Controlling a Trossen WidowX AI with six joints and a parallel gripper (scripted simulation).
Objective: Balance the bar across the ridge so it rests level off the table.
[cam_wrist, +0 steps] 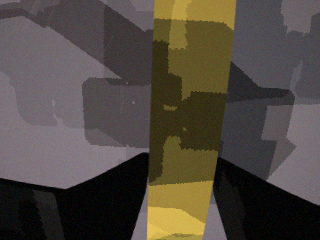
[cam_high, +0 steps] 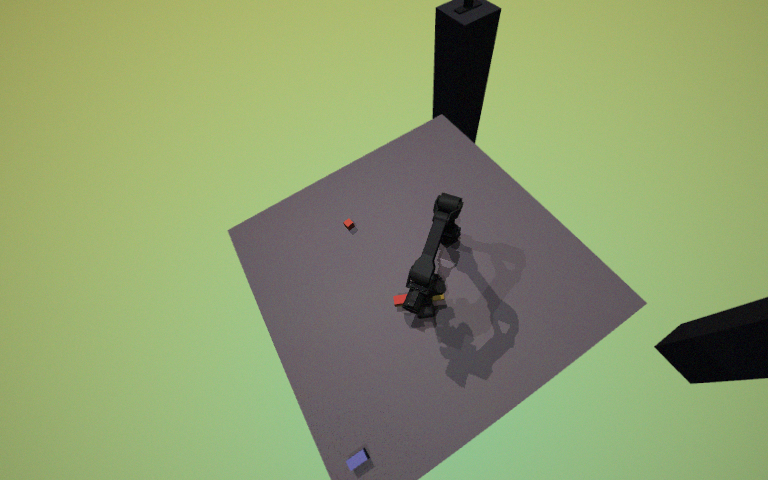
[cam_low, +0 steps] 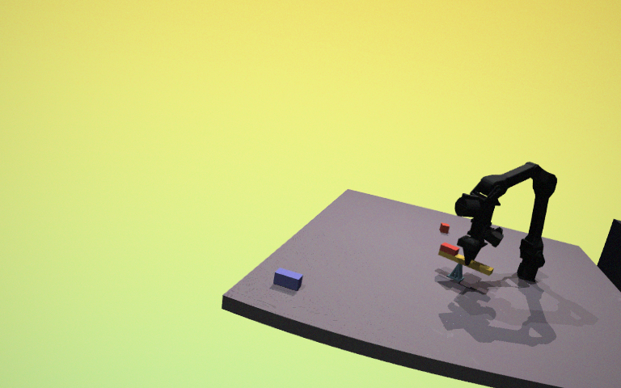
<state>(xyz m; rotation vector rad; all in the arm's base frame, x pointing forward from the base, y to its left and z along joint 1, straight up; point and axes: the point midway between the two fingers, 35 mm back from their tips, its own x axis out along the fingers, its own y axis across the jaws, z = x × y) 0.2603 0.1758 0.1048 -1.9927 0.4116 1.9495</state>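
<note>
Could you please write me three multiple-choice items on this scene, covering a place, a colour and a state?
1. Where is the longer red block?
A. Under the ridge
B. On the bar
C. On the blue block

2. What colour is the bar?
A. Yellow
B. White
C. Pink

3. How is the bar?
A. Flat on the table
B. Standing on end
C. Raised off the table

1: B, the exterior view shows it atop one end.
2: A, the wrist view shows yellow between the claw's fingers.
3: C, the exterior view shows its shadow separate below.
</note>
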